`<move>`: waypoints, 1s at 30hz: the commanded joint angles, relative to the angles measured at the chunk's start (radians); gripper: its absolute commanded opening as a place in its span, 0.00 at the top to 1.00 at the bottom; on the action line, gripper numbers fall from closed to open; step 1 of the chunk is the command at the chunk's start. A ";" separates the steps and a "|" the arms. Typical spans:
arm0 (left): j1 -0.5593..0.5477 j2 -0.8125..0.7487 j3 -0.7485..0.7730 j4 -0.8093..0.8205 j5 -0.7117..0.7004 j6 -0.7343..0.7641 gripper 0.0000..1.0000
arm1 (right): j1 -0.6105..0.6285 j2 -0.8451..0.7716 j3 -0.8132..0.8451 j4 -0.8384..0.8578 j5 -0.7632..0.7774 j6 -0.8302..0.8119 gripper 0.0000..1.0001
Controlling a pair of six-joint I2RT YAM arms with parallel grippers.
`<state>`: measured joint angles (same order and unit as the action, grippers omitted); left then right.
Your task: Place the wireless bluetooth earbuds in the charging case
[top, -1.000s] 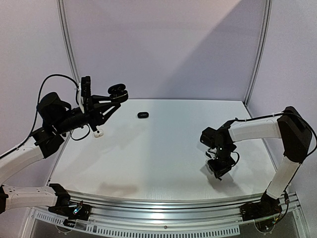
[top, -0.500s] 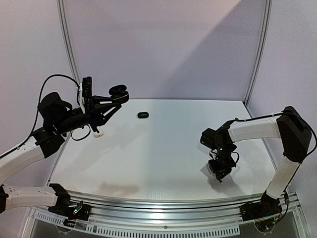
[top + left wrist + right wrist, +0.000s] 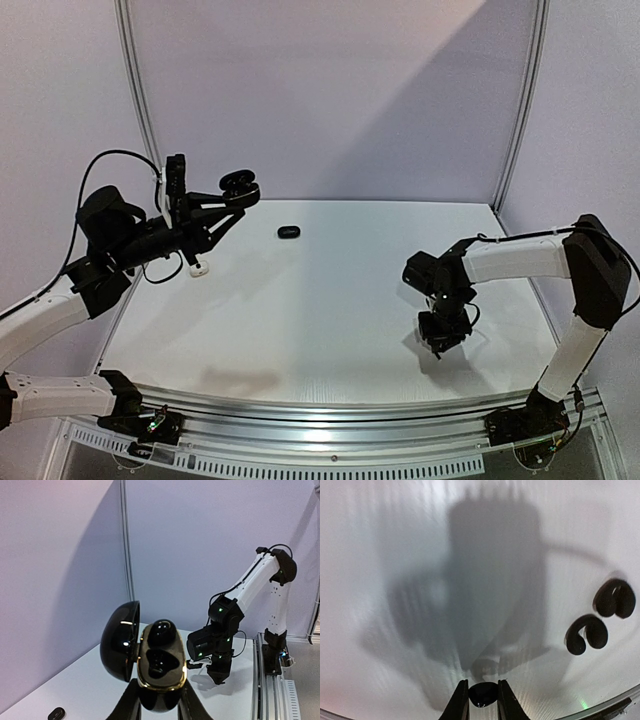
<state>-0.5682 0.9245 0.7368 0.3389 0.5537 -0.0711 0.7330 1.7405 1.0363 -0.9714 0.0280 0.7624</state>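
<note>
Black and small, a rounded earbud (image 3: 483, 694) is clamped between the right fingers (image 3: 461, 702), low by the near edge of the white bench (image 3: 300, 320), toward its right corner; two more black earbuds (image 3: 586, 634) lie just beside. Well apart, raised over the far left corner, a glossy black gold-rimmed charging case (image 3: 159, 672) is held open, clamped by the left fingers (image 3: 129, 702).
</note>
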 commanded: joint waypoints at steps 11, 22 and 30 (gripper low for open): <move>0.010 0.004 -0.036 0.055 -0.230 0.004 1.00 | 0.070 -0.072 0.661 0.182 0.105 -0.141 1.00; -0.002 0.085 -0.040 0.243 -0.322 0.058 1.00 | 0.279 0.032 0.965 0.727 0.099 -0.369 1.00; -0.042 0.114 -0.071 0.350 -0.358 0.125 1.00 | 0.404 0.140 1.049 0.899 0.072 -0.538 1.00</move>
<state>-0.5831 1.0225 0.6971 0.5949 0.2382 0.0101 1.0962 1.8244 2.0674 -0.1913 0.1196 0.3412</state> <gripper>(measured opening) 0.232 0.161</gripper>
